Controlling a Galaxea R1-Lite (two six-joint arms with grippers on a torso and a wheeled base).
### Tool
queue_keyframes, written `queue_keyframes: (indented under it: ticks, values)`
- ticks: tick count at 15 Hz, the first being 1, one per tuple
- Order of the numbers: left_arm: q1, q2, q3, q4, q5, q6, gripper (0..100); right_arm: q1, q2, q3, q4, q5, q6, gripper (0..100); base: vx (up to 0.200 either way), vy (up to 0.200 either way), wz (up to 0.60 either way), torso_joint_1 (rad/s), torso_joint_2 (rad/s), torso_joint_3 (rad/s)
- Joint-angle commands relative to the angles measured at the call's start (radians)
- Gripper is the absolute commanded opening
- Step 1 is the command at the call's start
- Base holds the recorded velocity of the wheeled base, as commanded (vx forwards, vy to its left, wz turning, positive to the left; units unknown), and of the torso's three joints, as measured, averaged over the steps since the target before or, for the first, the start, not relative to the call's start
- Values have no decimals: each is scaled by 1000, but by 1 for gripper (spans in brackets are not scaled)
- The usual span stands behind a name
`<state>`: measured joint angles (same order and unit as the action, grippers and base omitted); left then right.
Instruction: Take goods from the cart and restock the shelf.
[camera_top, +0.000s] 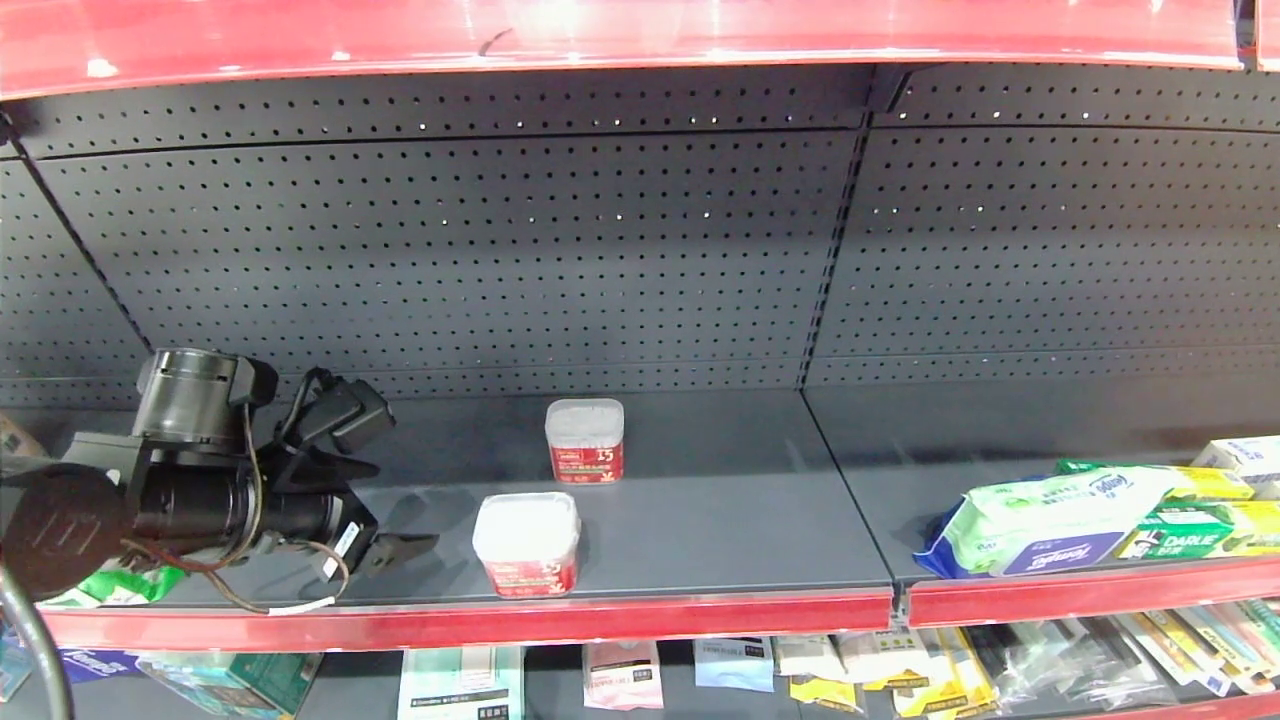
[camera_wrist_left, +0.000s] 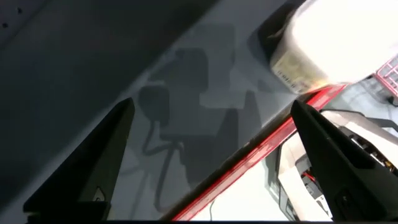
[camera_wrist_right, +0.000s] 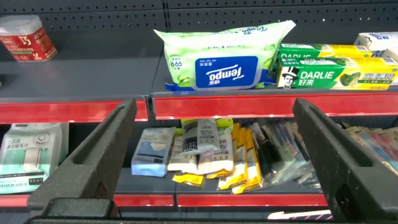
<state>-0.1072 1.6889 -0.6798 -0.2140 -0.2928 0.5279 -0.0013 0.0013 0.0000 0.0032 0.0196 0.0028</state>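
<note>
Left gripper is spread wide and holds nothing. It sits just left of the near white tub at the front of the grey shelf, and a second tub stands farther back. Right gripper is spread too and empty, facing the wipes pack on the right.

Matt, smooth dark-grey sheet metal on the shelf and its perforated back panel. Glossy red plastic along the front edge strip, with bright reflections. Frosted, half-translucent white plastic on the near tub and far tub, each with a glossy red label band. Soft, shiny plastic film on the wipes pack. Glossy printed cardboard on the toothpaste boxes. Matt black, finely grained plastic on the right gripper; same matt black on the left gripper.
</note>
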Motion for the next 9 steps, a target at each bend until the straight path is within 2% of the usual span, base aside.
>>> queue_keyframes:
  ticks: [1,9]
  values:
    - [-2,72,-9,-2,9,7,100,0,0,0,0,0,0,100,0,0,0,0,0,0]
    - [-43,152,-53,-10,11,15,100,0,0,0,0,0,0,100,0,0,0,0,0,0]
